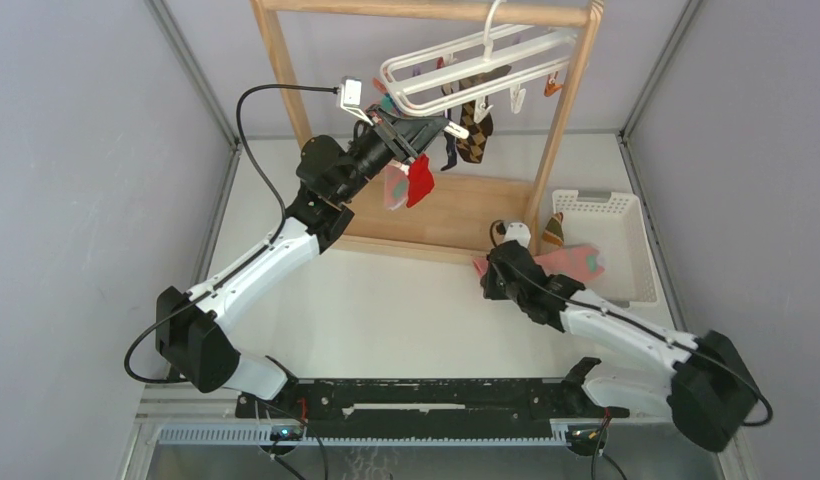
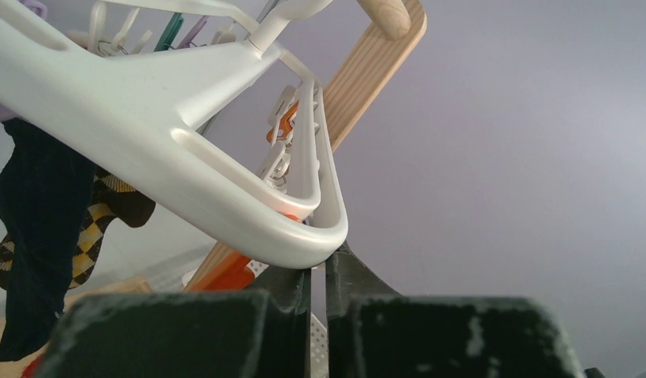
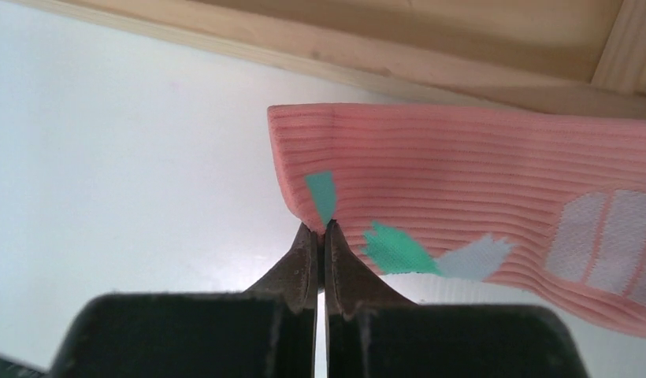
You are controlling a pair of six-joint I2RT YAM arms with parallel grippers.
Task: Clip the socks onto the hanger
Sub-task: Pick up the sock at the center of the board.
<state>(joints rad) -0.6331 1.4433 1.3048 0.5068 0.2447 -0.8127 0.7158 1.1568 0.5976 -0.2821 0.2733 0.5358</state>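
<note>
Grey matte walls (image 1: pixel 86 150) box in a smooth white table (image 1: pixel 386 310). The wooden rack (image 1: pixel 466 215) stands at the back: pale planed timber, round top bar, flat base board. The hanger (image 2: pixel 146 118) hooks over the rack's top bar and sits tilted inside the posts. It's a glossy white plastic rectangular frame with rounded corners and small clips dangling underneath, some of them orange clips (image 2: pixel 284 122). A white slatted plastic basket (image 1: pixel 596 197) sits just right of the rack's right post, with a striped sock (image 1: pixel 553 231) at the end nearest the post. Under the rack's top bar, a dark sock (image 2: pixel 36 236) and a diamond-pattern sock (image 2: pixel 95 216) hang side by side from the hanger. A red sock (image 1: pixel 420 180) and a pale pink sock (image 1: pixel 393 188) hang lower, nearer the rack's left post. The pink sock (image 3: pixel 462 173), ribbed knit with teal and pale patches, lies just in front of the rack's base by the right foot. The left gripper (image 2: pixel 318 276) is up between the rack's posts, black fingers nearly closed beneath the hanger's rounded corner. The right gripper (image 3: pixel 321 235) is low in front of the rack's base, jaws pinched on the pink sock's cuff edge.
</note>
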